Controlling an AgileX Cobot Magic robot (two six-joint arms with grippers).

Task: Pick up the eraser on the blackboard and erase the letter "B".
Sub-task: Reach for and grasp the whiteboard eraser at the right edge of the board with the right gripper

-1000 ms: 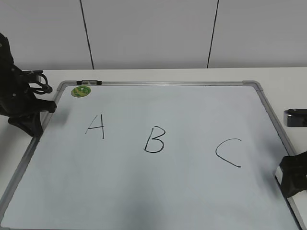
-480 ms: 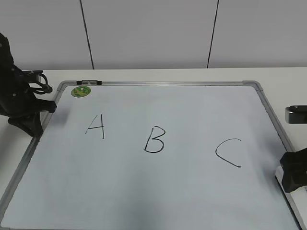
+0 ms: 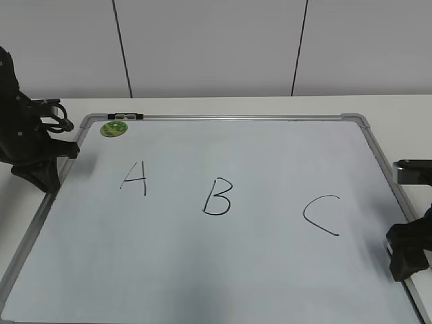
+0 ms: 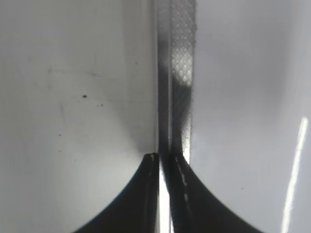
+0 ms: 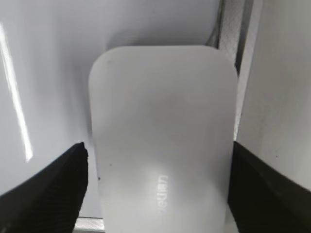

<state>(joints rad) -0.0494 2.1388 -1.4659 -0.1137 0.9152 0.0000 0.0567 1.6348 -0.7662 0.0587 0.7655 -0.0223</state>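
The blackboard (image 3: 223, 277) is a white board with a grey frame, lying flat with black letters on it. The letter "B" (image 3: 217, 197) is drawn at its middle. The eraser (image 5: 160, 131), a white rounded block with small grey print, lies on the board by the frame's right rail. My right gripper (image 5: 158, 150) is open, with one finger on each side of the eraser and a thin gap on the left. In the exterior view my right gripper (image 3: 406, 260) hides the eraser. My left gripper (image 3: 42, 177) is shut and empty at the board's left rail (image 4: 177, 73).
The "A" (image 3: 134, 177) is left of the "B" and the "C" (image 3: 321, 216) is right of it. A green round sticker (image 3: 113, 128) sits at the board's far left corner. A white wall stands behind the table.
My right gripper has shifted slightly left and down at the board's right edge, and now covers the white bit of eraser that showed beside it. The left arm has not moved.
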